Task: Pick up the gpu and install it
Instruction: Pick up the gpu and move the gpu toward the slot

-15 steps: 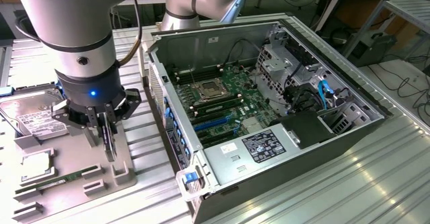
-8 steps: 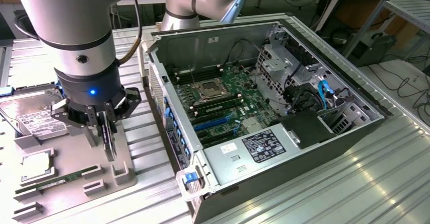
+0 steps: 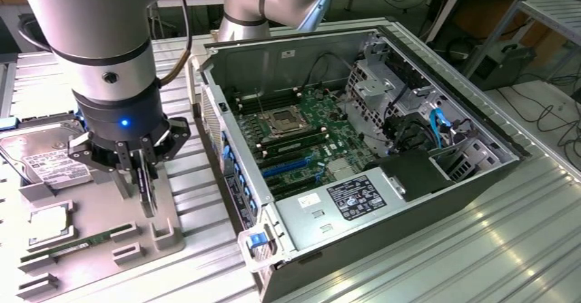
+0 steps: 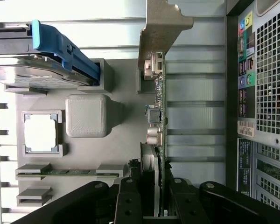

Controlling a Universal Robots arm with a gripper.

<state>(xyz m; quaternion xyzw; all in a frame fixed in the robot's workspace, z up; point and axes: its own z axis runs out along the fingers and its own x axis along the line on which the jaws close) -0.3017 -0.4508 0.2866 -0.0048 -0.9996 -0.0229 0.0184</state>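
My claw (image 4: 156,198) is pinched narrow on the gpu (image 4: 160,98), a finger (image 4: 130,200) on each flat face. The card stands on edge, its pale metal bracket (image 4: 161,28) at the end away from my fingers. Just under it lies the grey parts tray (image 4: 121,154), at the exterior view's left; whether the card touches it I cannot tell. Farther across the tray sit a green memory stick (image 4: 67,171) and a hard drive (image 4: 37,74). Beyond, to the exterior view's right, the computer case (image 3: 300,65) lies open, its motherboard (image 3: 313,129) bare.
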